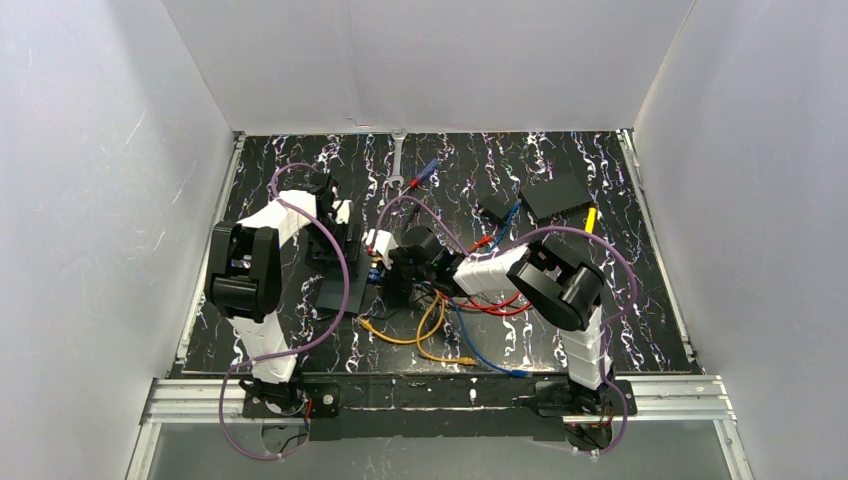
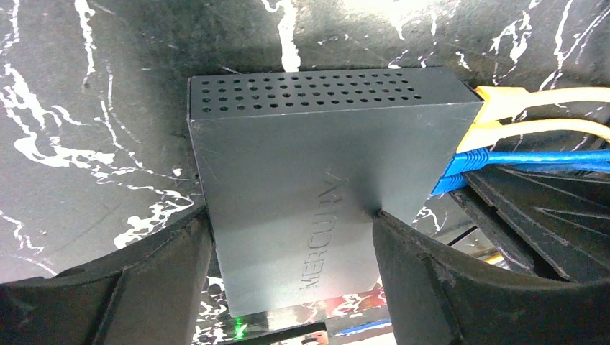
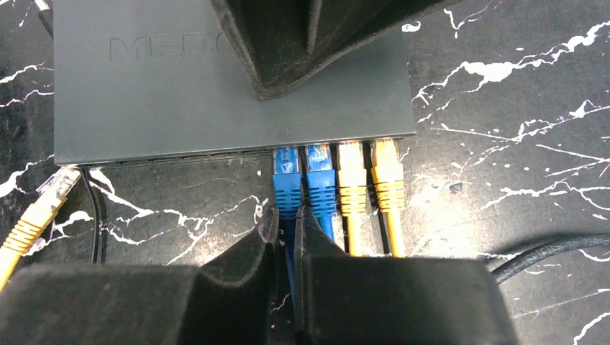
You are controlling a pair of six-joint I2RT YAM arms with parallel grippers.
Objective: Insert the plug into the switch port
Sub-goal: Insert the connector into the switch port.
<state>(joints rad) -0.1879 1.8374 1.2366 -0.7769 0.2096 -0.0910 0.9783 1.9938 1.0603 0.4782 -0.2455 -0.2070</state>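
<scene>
The switch (image 2: 302, 165) is a flat matte-black box lying on the marbled table, with a vented far edge. My left gripper (image 2: 291, 219) is open over it, one finger at its edge and the other on its top face. Along its port edge (image 3: 237, 151) sit two blue and two yellow plugs, side by side. The leftmost blue plug (image 3: 287, 176) is seated in a port. My right gripper (image 3: 288, 215) is shut on the blue cable just behind that plug's boot. In the top view the two grippers meet left of the table's centre (image 1: 375, 265).
A loose yellow plug (image 3: 56, 185) lies by the switch's left corner, and a black cable (image 3: 547, 255) runs at the right. Loose orange, red and blue cables (image 1: 440, 330) sprawl at centre. A plain black slab (image 1: 557, 195), small black block (image 1: 493, 210) and wrench (image 1: 398, 160) lie further back.
</scene>
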